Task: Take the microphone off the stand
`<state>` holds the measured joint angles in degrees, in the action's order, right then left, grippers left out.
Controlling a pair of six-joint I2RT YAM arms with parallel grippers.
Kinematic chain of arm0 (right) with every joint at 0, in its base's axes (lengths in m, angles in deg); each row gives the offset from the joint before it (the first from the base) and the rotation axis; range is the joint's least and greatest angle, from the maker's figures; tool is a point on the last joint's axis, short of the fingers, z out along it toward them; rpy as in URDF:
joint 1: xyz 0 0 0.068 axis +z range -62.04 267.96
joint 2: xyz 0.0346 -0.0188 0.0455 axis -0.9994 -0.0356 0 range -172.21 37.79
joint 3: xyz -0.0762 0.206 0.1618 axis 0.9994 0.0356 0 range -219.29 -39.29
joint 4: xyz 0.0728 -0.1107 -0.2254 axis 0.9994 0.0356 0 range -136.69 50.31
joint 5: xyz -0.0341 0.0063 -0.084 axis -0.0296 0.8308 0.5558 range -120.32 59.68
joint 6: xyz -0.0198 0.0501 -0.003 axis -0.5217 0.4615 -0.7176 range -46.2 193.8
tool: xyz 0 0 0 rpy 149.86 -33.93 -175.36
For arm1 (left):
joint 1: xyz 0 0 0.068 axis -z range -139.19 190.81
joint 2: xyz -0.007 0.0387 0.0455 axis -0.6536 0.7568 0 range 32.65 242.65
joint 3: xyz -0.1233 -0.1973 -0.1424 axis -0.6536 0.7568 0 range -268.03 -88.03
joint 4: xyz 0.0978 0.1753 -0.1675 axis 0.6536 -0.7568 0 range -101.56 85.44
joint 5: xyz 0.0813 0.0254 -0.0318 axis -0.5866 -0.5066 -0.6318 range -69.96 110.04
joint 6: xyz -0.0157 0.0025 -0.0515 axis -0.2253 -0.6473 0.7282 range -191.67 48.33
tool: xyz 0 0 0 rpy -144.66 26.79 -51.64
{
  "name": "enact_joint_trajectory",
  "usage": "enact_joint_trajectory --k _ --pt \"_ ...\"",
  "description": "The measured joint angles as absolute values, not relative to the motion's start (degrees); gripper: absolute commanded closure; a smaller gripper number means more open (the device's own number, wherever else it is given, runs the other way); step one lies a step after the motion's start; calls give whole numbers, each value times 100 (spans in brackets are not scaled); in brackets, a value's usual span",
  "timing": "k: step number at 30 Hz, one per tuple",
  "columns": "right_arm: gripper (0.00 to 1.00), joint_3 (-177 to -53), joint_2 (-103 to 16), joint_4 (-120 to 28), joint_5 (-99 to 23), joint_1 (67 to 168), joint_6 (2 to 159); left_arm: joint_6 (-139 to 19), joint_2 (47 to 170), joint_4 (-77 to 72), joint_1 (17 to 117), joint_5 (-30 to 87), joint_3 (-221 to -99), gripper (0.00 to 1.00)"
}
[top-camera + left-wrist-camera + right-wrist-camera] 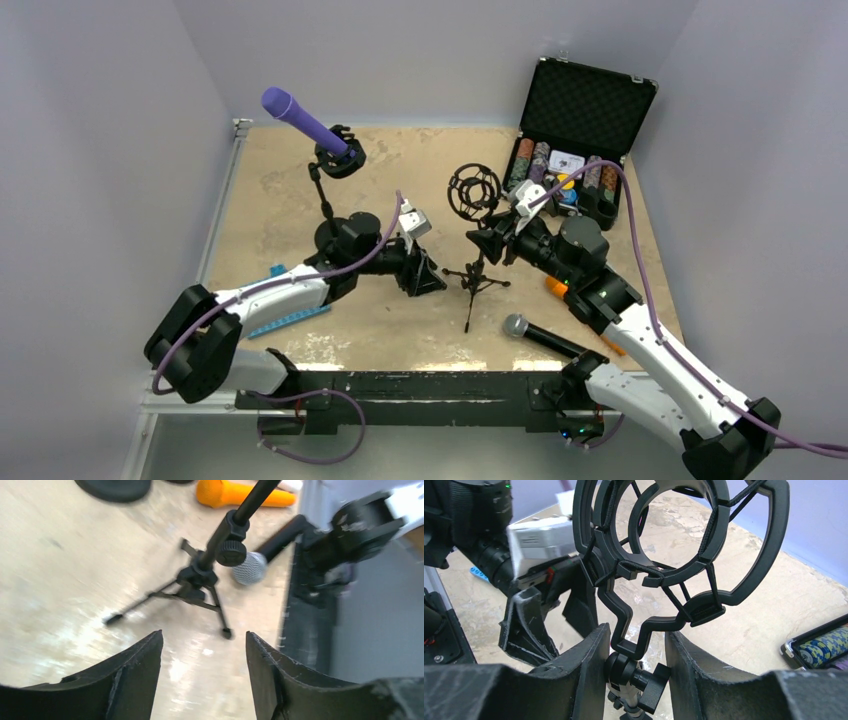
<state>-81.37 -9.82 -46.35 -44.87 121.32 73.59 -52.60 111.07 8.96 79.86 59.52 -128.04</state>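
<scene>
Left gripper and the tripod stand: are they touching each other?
Apart. In the left wrist view, bare table shows between the open jaws of the left gripper and the stand. The top view shows a gap too.

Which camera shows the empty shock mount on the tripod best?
Right wrist: the shock mount fills the frame, ring and cords clear. Top external shows it small; left wrist shows only the tripod legs and pole.

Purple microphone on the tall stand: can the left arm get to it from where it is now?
Probably yes. The left arm's fingers are open and empty, and the purple microphone sticks up on that arm's side with nothing over it. The arm would have to swing back from the tripod stand.
</scene>
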Motion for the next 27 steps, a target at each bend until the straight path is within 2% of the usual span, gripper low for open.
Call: enact_joint_trajectory --k 4,7,12,16,22,27 --pt "100 -8137 -989 -4639 -4491 12132 7359 -6744 10997 1578 8091 5530 -12638 31" --pt "100 -8137 -995 -4643 -4494 12132 7359 -7658 11155 2004 8130 5528 -12701 37" --pt "100 -8148 -1030 -4672 -4500 12132 7359 -8742 11445 2266 8216 5810 -12931 45" --pt "100 -8170 -1065 -4683 -4500 12132 7362 -9404 11463 2231 8338 6212 -13009 46" --pt "100 -8183 -1091 -4691 -4502 12132 7364 -9590 11463 1980 8443 6507 -13062 48" --pt "100 -8192 -1122 -4726 -4500 12132 7366 -9028 11463 2056 8557 5963 -13068 51"
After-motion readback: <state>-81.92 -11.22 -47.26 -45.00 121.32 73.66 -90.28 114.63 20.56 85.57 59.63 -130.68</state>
